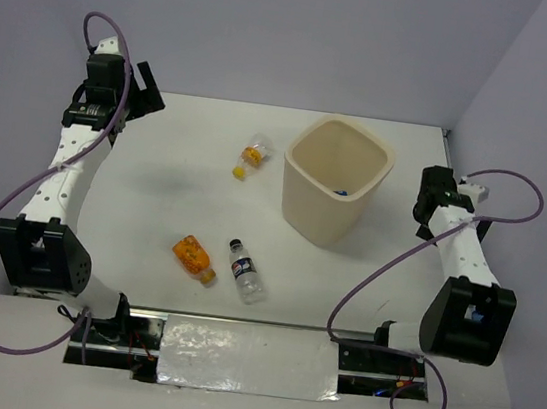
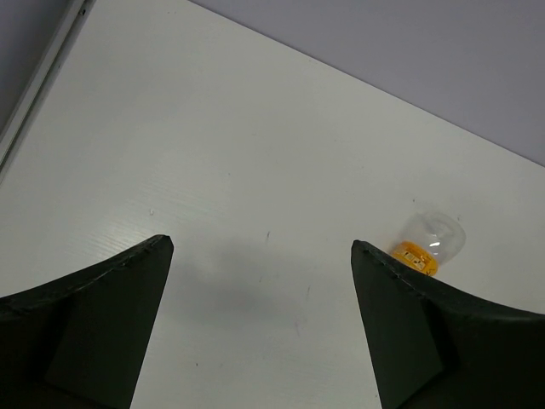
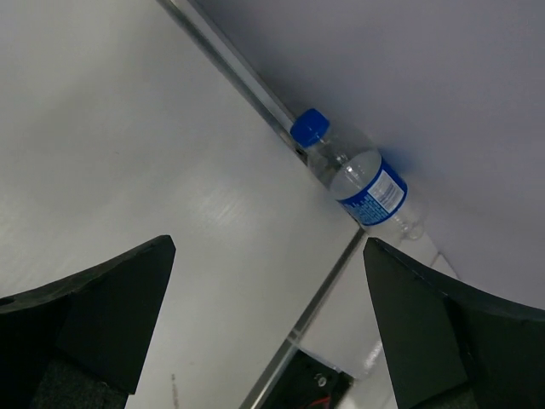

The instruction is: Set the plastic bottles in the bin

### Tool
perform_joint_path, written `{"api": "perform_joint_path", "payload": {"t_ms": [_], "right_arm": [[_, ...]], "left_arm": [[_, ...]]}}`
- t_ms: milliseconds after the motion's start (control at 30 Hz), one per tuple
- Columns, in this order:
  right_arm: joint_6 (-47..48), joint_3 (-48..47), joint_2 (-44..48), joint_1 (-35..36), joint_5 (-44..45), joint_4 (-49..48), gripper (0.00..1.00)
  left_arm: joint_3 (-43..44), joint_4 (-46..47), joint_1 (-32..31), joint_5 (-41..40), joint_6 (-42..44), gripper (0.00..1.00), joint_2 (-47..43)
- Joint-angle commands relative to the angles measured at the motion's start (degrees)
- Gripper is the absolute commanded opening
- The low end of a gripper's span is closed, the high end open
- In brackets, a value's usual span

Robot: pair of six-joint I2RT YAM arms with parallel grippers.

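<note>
Left gripper (image 2: 262, 247) is held open, empty; small clear yellow-orange-capped plastic bottle (image 2: 430, 243) is seen ahead, apart, beyond one finger; right gripper (image 3: 268, 247) is likewise open.

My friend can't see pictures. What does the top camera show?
Three small plastic bottles lie on a white table outside a tall cream-coloured plastic bin: a clear yellow-orange-capped bottle left of the bin, an orange-filled bottle and a clear dark-capped bottle nearer the arms' bases. The white left arm and right arm flank them.

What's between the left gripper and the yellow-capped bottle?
Only bare table lies between the left gripper and the yellow-capped bottle; the top view shows it.
</note>
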State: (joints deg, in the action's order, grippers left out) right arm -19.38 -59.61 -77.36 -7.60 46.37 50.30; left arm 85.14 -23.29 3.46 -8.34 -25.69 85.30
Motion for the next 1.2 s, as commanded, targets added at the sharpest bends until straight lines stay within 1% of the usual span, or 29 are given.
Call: {"api": "perform_joint_path", "payload": {"t_ms": [0,67,200,267,333,433,467,533,600,633,700,800,967,1033,1100,1167], "right_arm": [[2.15,2.31,-2.61,-1.54,5.66,-2.32,1.0],[4.15,2.75,-3.76,-3.91,6.36,-3.44,1.0],[6.62,4.76,-2.97,-9.88,5.49,-6.0,1.0],[11.09,6.17,-1.92,-12.51,5.22,-10.55,1.0],[12.95,7.49,-1.74,-13.93,4.35,-12.85,1.0],[18.12,9.6,-2.61,-16.65,4.08,-16.54,1.0],[17.97,9.69,-3.49,-18.58,4.25,-15.94,1.0],[18.23,8.29,-6.2,-20.17,3.29,-14.62,1.0],[19.81,8.81,-7.45,-20.79,6.26,-15.58,1.0],[22.34,9.16,-8.76,-20.88,6.71,-16.46,1.0],[22.1,9.34,-10.17,-20.88,8.03,-15.86,1.0],[22.54,9.78,-11.58,-20.88,6.9,-15.85,1.0],[24.2,9.78,-12.37,-20.97,5.66,-15.15,1.0],[24.04,9.52,-13.95,-20.88,8.1,-13.75,1.0],[25.08,9.69,-14.57,-20.79,8.74,-13.39,1.0],[27.54,11.79,-13.96,-20.27,7.95,-15.14,1.0]], "left_arm": [[1.78,1.49,0.31,0.6,0.64,0.99,0.48],[2.74,1.23,0.4,0.17,0.91,0.99,1.1],[4.33,0.09,0.84,-1.15,1.17,0.99,2.24],[4.5,0.44,1.1,-1.15,1.26,0.99,2.33],[4.85,0.26,1.46,-1.33,1.35,0.99,2.59],[5.64,-0.53,2.25,-1.68,1.26,0.99,2.94],[5.73,-0.62,2.51,-1.51,1.26,0.99,2.95],[5.74,-0.62,3.3,-1.51,1.09,0.99,3.03],[5.74,-1.06,4.09,-1.94,0.73,0.99,3.12],[5.21,-1.32,4.36,-2.38,-0.05,0.99,3.12],[4.68,-1.32,5.23,-3.87,-0.41,0.99,2.86],[4.24,-1.67,6.55,-6.33,-1.29,0.99,2.59],[3.63,-0.8,8.75,-7.74,-2.87,0.99,2.07],[3.02,-0.01,9.19,-8.01,-3.66,0.99,1.89],[3.1,0.35,9.89,-8.53,-4.45,0.99,2.24],[3.54,0.26,10.42,-9.24,-4.89,0.99,2.94]]}}
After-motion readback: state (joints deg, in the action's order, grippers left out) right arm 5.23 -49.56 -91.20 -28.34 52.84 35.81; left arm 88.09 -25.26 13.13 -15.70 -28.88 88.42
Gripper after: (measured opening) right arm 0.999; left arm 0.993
